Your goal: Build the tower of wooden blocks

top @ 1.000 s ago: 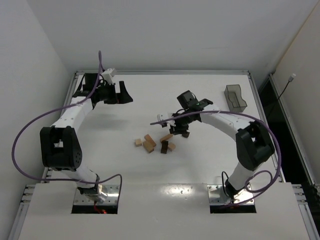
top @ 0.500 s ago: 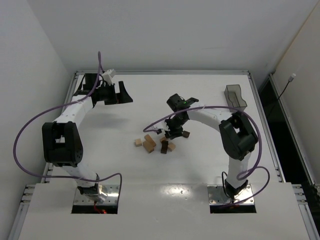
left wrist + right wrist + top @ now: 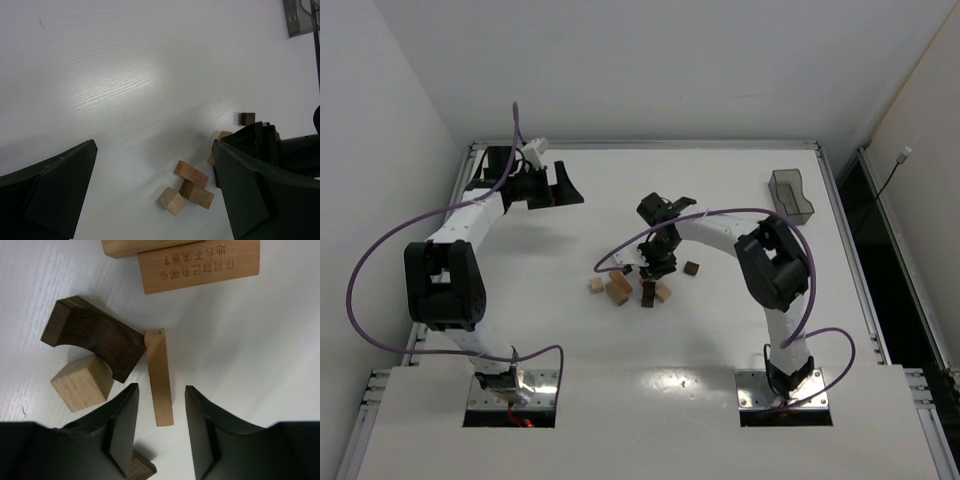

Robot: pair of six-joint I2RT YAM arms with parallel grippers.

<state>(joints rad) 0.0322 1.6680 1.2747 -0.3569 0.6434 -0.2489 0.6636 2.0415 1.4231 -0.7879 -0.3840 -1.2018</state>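
Desk: white desk (image 3: 720, 330) with both arms bolted at its near edge.
Wood blocks: the wood blocks (image 3: 618, 290) lie loose in a cluster near the middle of the desk – tan and dark pieces mixed.
Tower: not yet built.
Right hand: the right hand (image 3: 161, 388) is low over the cluster, spread, with a finger on each side of a thin tan block (image 3: 159, 375) and a sliver of bare desk showing on both sides. It pinches nothing.
Thin tan block: it stands on its narrow edge, with its near end between the fingers.
In the way: a dark arch block (image 3: 95, 337) presses one corner against the far end of the thin tan block. A tan cube (image 3: 82, 382) is tucked against the arch, just beside one finger (image 3: 122, 425).
Beyond the fingers: a printed tan block (image 3: 200, 265) lies flat, apart from the thin one.
Under the hand: a small dark piece (image 3: 140, 470), mostly hidden.
Stray block: a dark cube (image 3: 691, 268) sits alone, just to the right of the cluster.
Left hand: the left hand (image 3: 563, 188) is spread wide and holds nothing. It is at the far left of the desk, well apart from the blocks.
Bin: a translucent grey bin (image 3: 791, 196) stands near the far right corner, well clear of the cluster.
Cable: the right arm's purple cable (image 3: 620, 248) loops past the cluster's far side.
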